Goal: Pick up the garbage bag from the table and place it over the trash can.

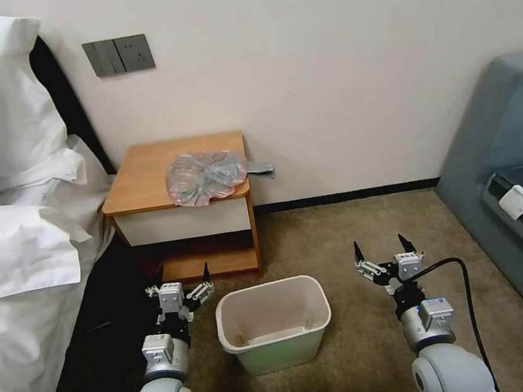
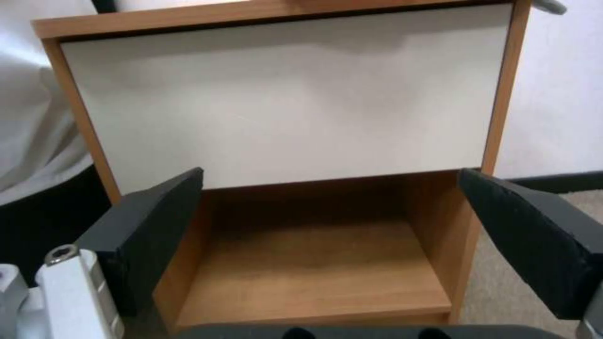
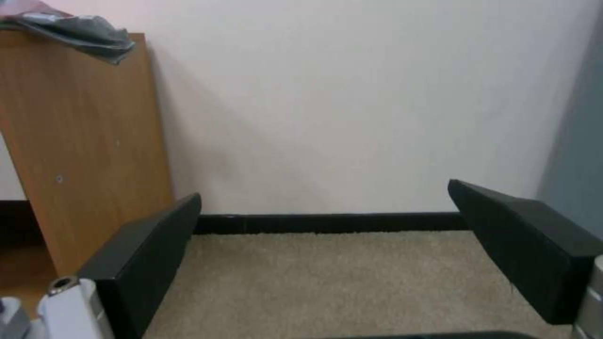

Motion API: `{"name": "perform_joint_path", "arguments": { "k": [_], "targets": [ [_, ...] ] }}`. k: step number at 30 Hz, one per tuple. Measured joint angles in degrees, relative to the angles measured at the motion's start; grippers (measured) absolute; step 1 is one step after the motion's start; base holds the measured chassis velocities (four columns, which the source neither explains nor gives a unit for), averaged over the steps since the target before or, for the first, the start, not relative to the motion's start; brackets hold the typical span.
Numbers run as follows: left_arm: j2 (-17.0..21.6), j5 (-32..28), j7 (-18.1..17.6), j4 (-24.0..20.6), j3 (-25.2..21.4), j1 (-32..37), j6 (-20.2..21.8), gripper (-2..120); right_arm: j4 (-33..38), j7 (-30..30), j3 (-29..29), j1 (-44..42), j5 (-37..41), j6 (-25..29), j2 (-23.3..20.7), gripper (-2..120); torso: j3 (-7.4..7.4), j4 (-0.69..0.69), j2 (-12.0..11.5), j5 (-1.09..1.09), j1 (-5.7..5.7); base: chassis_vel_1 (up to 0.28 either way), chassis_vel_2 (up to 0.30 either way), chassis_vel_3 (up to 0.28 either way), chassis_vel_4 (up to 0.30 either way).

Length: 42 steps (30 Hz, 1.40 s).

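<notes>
The crumpled, translucent grey garbage bag [image 1: 206, 176] with pinkish edges lies on the right half of the wooden table [image 1: 145, 178], a corner of it hanging past the table's right side [image 3: 75, 30]. The cream-white trash can [image 1: 274, 323] stands empty on the carpet in front of the table. My left gripper [image 1: 183, 274] is open, low beside the can's left, facing the table's white drawer front [image 2: 282, 99] and lower shelf [image 2: 314, 268]. To the right of the can, my right gripper [image 1: 381, 247] hangs open over the carpet, facing the wall.
A bed [image 1: 20, 251] with white linen and pillows borders the table on the left. A grey-blue sofa [image 1: 515, 190] stands at the right. Beige carpet [image 1: 343, 237] lies open between can and sofa. A black cable [image 1: 468, 298] loops from my right arm.
</notes>
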Motion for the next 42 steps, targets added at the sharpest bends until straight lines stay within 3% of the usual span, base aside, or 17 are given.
{"name": "perform_joint_path", "arguments": {
  "k": [33,37,38,42],
  "targets": [
    [0.0,-0.2,0.0,0.0,-0.1,-0.1,-0.1,100,0.0,0.1,-0.2,0.2,0.0,0.1,-0.1,100,0.0,-0.01,0.0,0.0,0.0,0.0,0.0,0.0,0.0],
    [1.2,-4.5,0.8,0.5,-2.8,-3.0,-2.5,99,-0.3,3.1,-6.2,6.2,0.8,4.7,-4.1,100,0.0,0.01,0.0,0.01,0.0,0.0,0.0,0.0,0.0],
    [1.7,-6.6,1.3,0.8,-4.0,-4.3,-3.8,99,-0.4,3.8,-7.7,8.0,1.0,6.1,-5.1,100,0.0,0.09,0.0,0.01,0.0,0.0,0.0,0.0,0.0],
    [3.9,-14.9,2.9,2.1,-9.2,-9.8,-8.7,99,-0.6,4.1,-9.2,9.5,2.2,7.4,-6.1,100,0.0,-0.01,0.0,0.0,0.0,0.0,0.0,0.0,0.0]
  ]
}}
